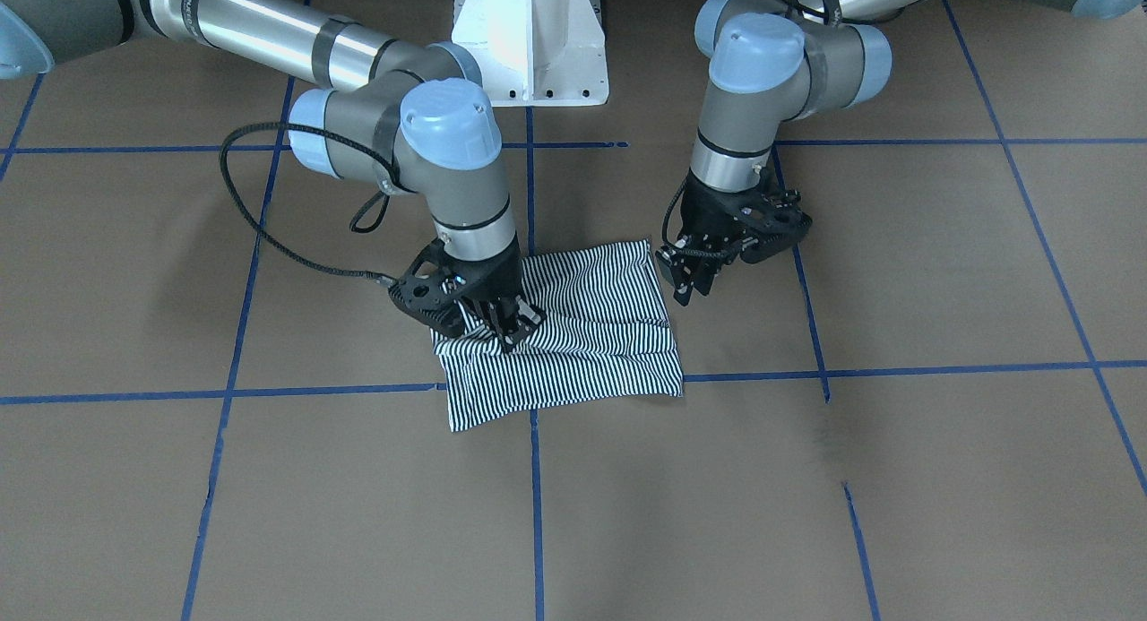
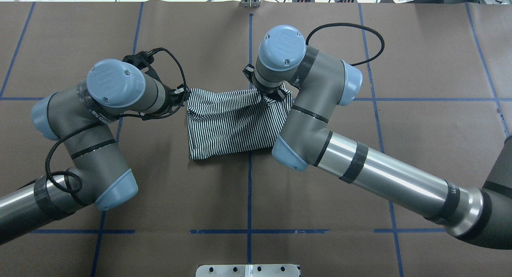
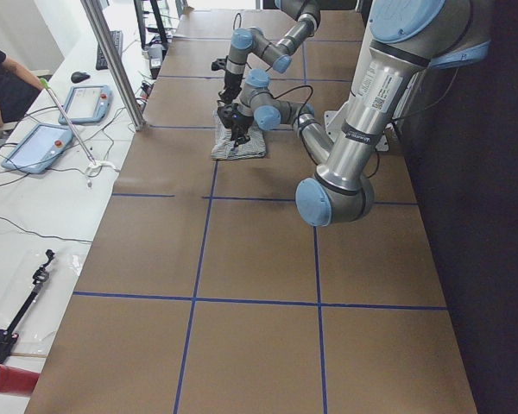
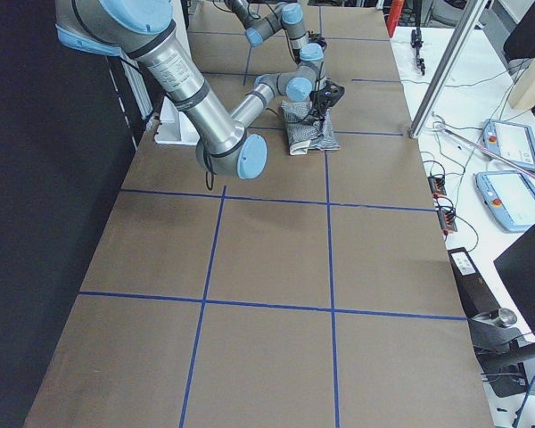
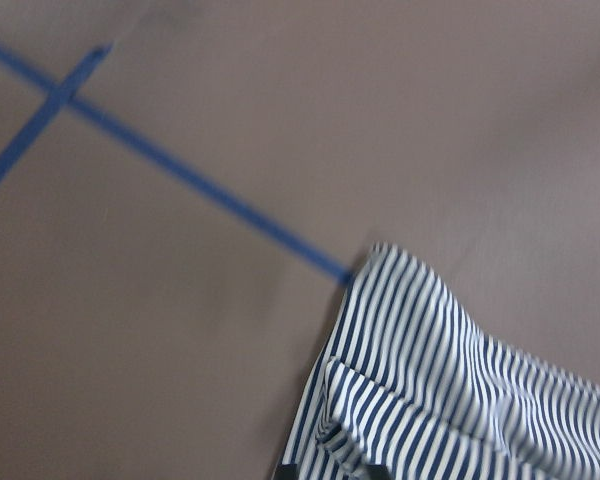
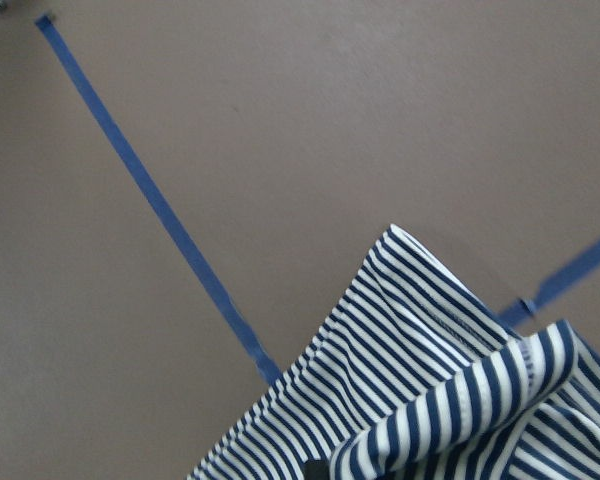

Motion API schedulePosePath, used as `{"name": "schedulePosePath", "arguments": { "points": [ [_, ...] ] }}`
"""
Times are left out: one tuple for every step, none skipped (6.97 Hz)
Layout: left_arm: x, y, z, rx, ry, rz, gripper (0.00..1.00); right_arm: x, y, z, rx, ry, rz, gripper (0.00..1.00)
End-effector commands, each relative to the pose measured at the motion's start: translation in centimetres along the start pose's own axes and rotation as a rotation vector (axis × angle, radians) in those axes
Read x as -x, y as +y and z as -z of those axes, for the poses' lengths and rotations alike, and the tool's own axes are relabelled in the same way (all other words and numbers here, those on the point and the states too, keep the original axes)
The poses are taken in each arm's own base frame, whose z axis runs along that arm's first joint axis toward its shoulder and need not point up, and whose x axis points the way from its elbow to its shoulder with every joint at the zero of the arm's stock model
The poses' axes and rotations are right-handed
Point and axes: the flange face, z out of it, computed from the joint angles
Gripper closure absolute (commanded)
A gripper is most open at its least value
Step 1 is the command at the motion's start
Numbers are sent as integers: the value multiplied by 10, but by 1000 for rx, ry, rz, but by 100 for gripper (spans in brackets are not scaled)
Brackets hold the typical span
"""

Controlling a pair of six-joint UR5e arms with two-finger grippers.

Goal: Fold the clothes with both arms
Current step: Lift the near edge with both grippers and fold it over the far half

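Observation:
The striped polo shirt lies folded into a small rectangle on the brown table; the collar and placket are hidden. In the front-facing view my right gripper holds up the shirt's corner at that view's left, shut on bunched cloth. The right wrist view shows a lifted striped fold close to the lens. My left gripper stands at the opposite edge of the shirt. It is partly open and holds nothing: in the blurred left wrist view, cloth lies beyond the dark tips at the frame's bottom.
Blue tape lines divide the brown table into squares. The white pedestal base stands behind the shirt. Along the table's far side runs a white bench with tablets, cables and a metal post; a person's arm shows there.

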Motion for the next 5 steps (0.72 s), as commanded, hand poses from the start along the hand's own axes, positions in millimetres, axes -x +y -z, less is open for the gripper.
{"name": "schedulePosePath", "arguments": {
  "points": [
    [5, -33, -19, -33, 4, -29, 0, 9, -51, -18, -44, -3, 16, 0],
    [4, -31, -19, -30, 5, -30, 0, 7, -65, -18, -55, 7, -4, 0],
    [3, -31, -18, -30, 10, -31, 0, 9, -73, -13, -34, 7, 0, 0],
    [0, -26, -17, -3, 13, -33, 0, 13, -82, 0, 19, 3, 23, 0],
    [-1, -22, -13, 29, 19, -36, 0, 12, -69, 4, 66, 4, 68, 0]
  ]
}}
